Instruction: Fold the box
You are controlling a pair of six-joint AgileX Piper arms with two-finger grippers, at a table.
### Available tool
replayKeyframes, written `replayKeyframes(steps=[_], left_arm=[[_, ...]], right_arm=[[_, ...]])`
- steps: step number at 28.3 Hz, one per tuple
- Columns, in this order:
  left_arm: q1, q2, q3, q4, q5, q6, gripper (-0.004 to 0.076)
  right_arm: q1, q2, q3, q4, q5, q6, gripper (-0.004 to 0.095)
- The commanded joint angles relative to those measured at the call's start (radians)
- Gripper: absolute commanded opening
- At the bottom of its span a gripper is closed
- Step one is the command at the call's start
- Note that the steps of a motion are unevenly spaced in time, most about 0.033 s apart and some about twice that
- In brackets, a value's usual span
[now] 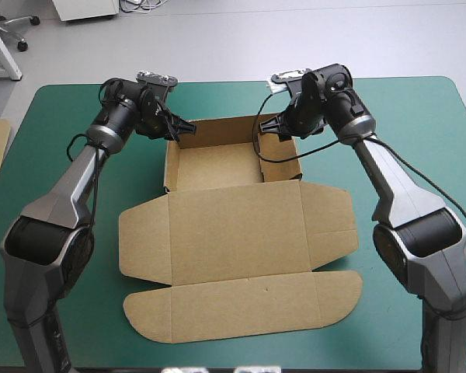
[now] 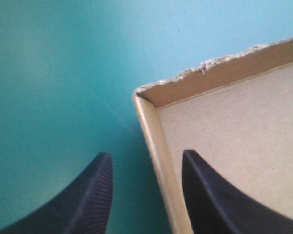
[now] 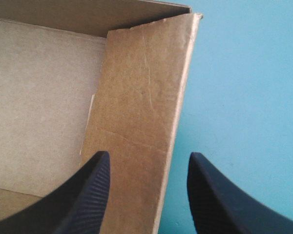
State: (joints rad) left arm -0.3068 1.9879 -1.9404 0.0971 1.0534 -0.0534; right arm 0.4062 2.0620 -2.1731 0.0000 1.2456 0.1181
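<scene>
The box (image 1: pixel 233 233) is matt brown board, one wall's top edge ragged and fibrous. The teal-green cover (image 1: pixel 419 124) looks smooth and matt. The black gripper fingers (image 3: pixel 83 200) are finely ribbed.

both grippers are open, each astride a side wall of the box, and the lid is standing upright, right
Not quite. The lid is not upright: the high view shows it lying flat on the table. The rest holds: the left gripper and the right gripper are open, each astride a side wall of the box.
</scene>
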Motion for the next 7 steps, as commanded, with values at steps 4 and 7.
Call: replayKeyframes(steps=[4, 7], left_arm=[[0.000, -0.165, -0.035, -0.013, 0.025, 0.017, 0.0333], [0.000, -0.213, -0.033, -0.017, 0.075, 0.019, 0.0333]], right_arm=[[-0.003, -0.172, -0.038, -0.023, 0.002, -0.018, 0.0464], [-0.003, -0.236, -0.036, -0.015, 0.004, -0.020, 0.0463]])
